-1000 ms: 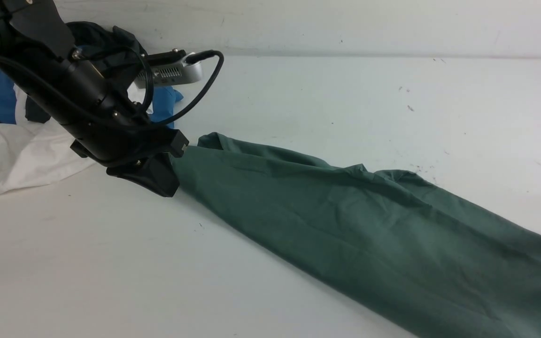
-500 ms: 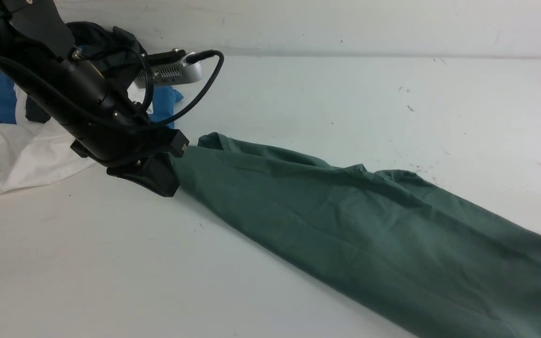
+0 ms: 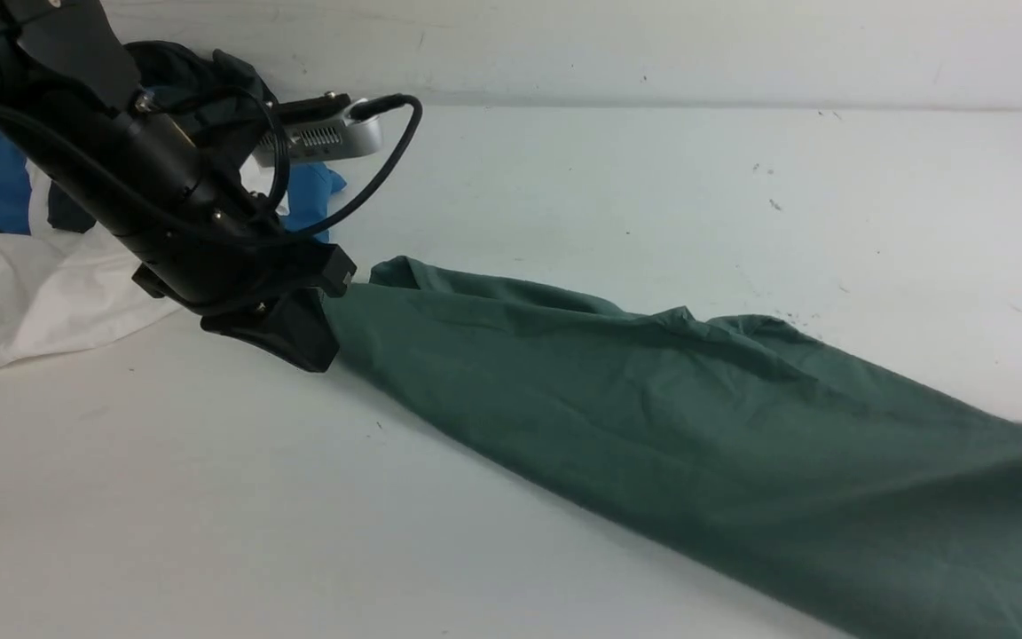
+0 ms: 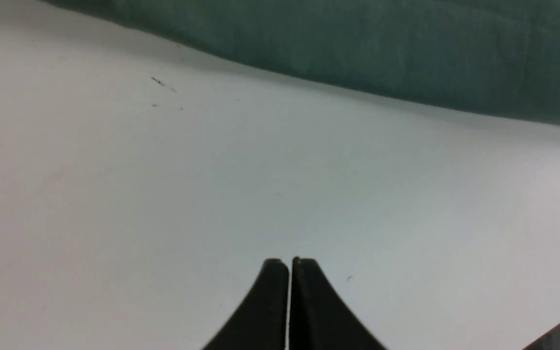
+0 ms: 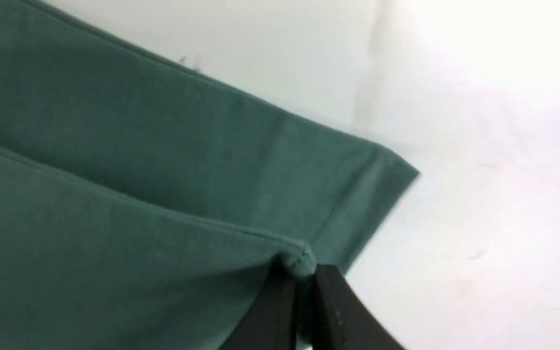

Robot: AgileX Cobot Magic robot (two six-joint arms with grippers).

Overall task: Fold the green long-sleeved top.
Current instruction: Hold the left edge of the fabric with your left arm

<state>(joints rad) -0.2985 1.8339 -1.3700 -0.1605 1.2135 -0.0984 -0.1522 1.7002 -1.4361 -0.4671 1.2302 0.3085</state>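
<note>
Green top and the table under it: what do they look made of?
The green top looks like a soft matte knit, likely cotton jersey; it drapes in loose folds and shows a stitched hem. The table is a smooth, hard white surface with faint sheen and small scuffs; laminate or painted board, cannot tell which.

The matt green cloth top (image 3: pixel 697 417) lies on a smooth white table (image 3: pixel 209 497).
</note>
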